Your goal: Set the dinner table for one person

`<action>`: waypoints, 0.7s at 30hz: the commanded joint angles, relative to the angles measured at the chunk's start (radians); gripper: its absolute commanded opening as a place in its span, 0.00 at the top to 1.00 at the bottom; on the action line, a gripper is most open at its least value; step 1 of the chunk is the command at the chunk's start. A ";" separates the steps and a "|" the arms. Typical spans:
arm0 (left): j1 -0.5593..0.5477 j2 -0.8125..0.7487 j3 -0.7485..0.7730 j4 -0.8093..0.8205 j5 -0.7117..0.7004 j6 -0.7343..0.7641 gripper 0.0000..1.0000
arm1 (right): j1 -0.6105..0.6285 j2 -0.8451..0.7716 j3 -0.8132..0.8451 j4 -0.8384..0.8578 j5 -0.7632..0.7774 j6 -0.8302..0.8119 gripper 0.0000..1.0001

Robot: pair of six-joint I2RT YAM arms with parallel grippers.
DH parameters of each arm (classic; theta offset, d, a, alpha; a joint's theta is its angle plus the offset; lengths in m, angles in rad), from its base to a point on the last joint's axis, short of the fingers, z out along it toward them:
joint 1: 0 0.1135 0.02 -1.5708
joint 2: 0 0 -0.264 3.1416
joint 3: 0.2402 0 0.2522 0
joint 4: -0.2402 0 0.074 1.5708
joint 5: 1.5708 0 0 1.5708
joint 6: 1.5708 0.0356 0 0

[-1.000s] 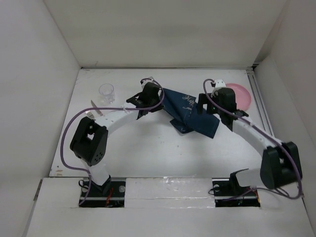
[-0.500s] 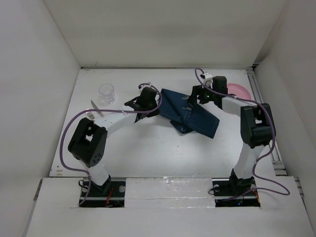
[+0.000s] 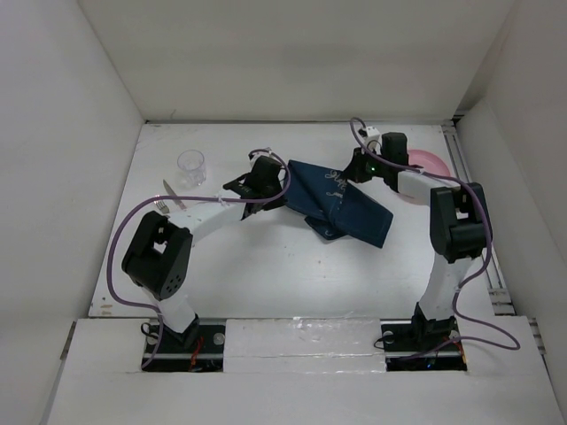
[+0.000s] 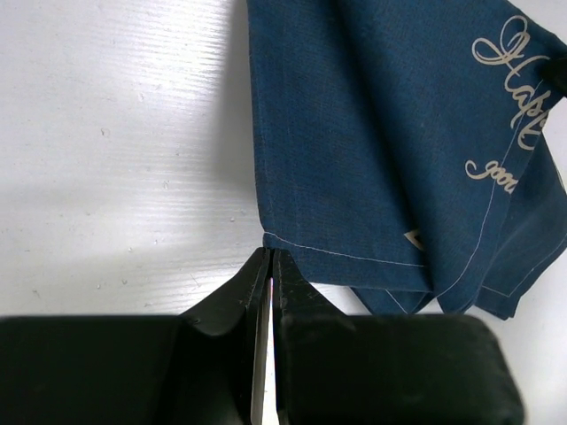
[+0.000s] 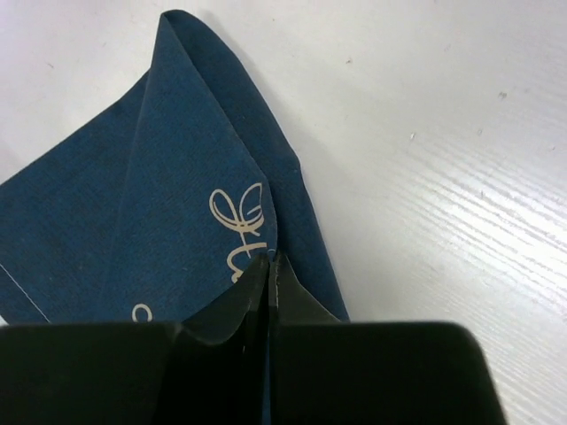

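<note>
Fingers of left gripper pressed together, pinching hemmed corner of blue cloth; right gripper likewise closed, nipping cloth's lettered edge on far side. Cloth rumpled, folded over itself, on white table — table some way beneath both fingertips, spreading all round cloth. Step, by my reading: lifting cloth to unfold it. Next move calls for raising both grips, high and even — no slip. Pink plate right of cloth, clear cup left of cloth
</note>
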 commanded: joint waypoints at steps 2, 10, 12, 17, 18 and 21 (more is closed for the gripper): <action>0.006 -0.015 0.032 0.013 -0.009 0.015 1.00 | -0.006 -0.025 0.038 0.053 -0.006 -0.001 1.00; 0.006 -0.038 0.298 -0.175 -0.111 0.035 1.00 | 0.049 -0.380 0.033 -0.112 0.159 0.028 1.00; 0.006 -0.065 0.412 -0.259 -0.174 0.035 1.00 | 0.059 -0.451 0.056 -0.198 0.271 0.005 1.00; 0.006 -0.121 0.638 -0.459 -0.341 0.045 1.00 | 0.001 -0.766 0.027 -0.359 0.468 0.040 1.00; 0.006 -0.135 0.661 -0.497 -0.387 0.045 1.00 | -0.012 -0.817 0.009 -0.370 0.495 0.049 1.00; 0.006 -0.205 0.713 -0.525 -0.430 0.089 1.00 | -0.030 -0.983 0.009 -0.444 0.595 0.039 1.00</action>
